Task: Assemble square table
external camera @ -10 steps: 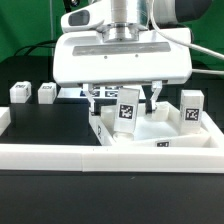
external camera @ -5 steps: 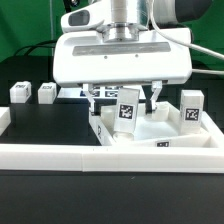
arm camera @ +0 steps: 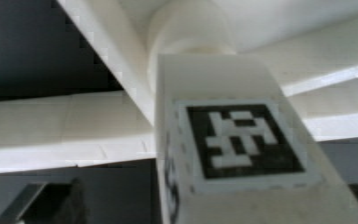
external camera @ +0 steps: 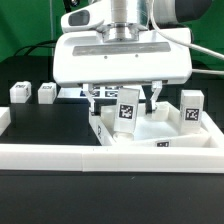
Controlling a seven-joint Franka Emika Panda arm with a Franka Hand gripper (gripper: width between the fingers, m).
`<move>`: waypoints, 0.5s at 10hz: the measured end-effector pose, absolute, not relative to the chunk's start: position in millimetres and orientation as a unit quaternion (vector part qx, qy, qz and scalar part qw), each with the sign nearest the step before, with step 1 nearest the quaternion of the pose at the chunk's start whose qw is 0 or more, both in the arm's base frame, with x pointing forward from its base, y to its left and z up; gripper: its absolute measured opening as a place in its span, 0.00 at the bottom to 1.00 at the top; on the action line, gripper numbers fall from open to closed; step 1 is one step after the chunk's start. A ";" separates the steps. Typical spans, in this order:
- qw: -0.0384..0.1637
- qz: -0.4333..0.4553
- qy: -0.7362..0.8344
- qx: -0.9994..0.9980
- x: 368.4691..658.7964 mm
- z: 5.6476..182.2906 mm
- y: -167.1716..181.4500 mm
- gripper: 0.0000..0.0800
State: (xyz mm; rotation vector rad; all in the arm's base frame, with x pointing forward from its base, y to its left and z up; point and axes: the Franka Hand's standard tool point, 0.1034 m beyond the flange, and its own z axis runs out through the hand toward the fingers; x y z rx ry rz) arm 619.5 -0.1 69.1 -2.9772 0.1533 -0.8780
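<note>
The pincer (external camera: 125,100) hangs low over the table (external camera: 50,122), its two fingers (external camera: 96,98) spread wide apart with one on each side of an upright white leg block (external camera: 127,113) that shows a black-and-white tag on its face. From the exterior view the fingers stand close beside the block, but whether they touch it cannot be told. The block rises from the square tray-like top (external camera: 150,130), which lies against the long low white border wall (external camera: 60,158) toward the exterior view's right. A second tagged leg block (external camera: 192,108) stands at the tray's far right side. Two more small leg blocks (external camera: 19,93) and (external camera: 46,93) sit side by side on the black table well off to the exterior view's left, apart from the tray. Behind the pincer, a strip of the flat marker board (external camera: 72,93) shows on the table.

In the wrist view the tagged leg block (arm camera: 233,130) fills the middle of the picture, very near the camera, with white ribs of the tray (arm camera: 87,135) crossing behind it and blurred dark finger tips (arm camera: 25,200) at the edges.
</note>
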 end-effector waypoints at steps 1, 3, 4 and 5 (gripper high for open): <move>0.017 -0.282 0.049 -0.958 619.5 69.1 0.0 0.81; 0.055 -0.228 0.080 -0.969 612.3 79.5 14.9 0.81; 0.065 -0.215 0.097 -0.970 614.4 99.3 15.3 0.81; 0.078 -0.189 0.122 -0.971 613.2 105.2 18.6 0.81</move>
